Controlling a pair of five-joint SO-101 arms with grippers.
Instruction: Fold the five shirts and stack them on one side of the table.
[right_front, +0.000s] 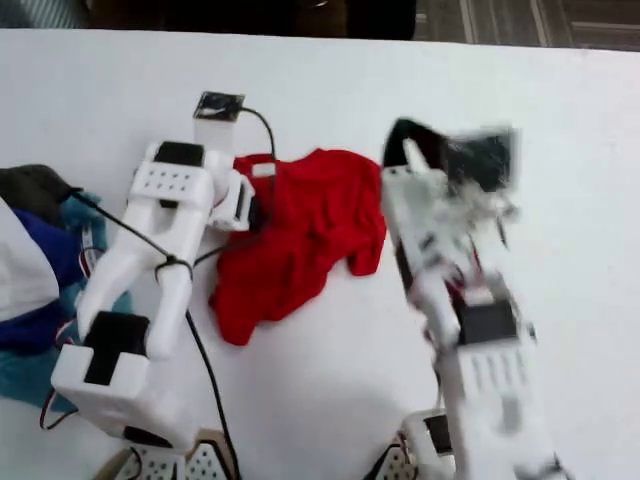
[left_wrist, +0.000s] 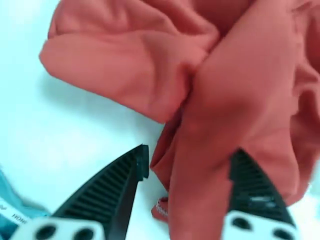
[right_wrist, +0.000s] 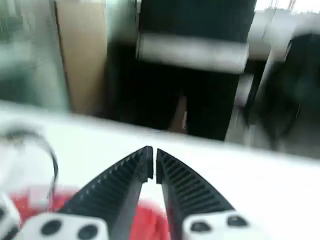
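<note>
high view: the crumpled red cloth shirt (right_front: 300, 230) lies unfolded, one edge touching the left end effector (right_front: 247, 205). a heap of blue, teal, white and dark garments (right_front: 35, 260) sits behind and outward of it, at the edge of the white counter (right_front: 320, 80). bare counter opens ahead of both arms, good room for spreading. left wrist view: the left end effector's jaws stand apart, straddling a thick ridge of red cloth with one finger (left_wrist: 115, 192) on bare counter. i judge the grab should take a single hem or shoulder rather than this bunched fold, or the shirt will drag as a lump. right wrist view: the right end effector (right_wrist: 152, 165) has its jaws together on nothing, raised over the shirt and pointing toward the counter's far edge. it probably needs to come down on the opposite corner.
</note>
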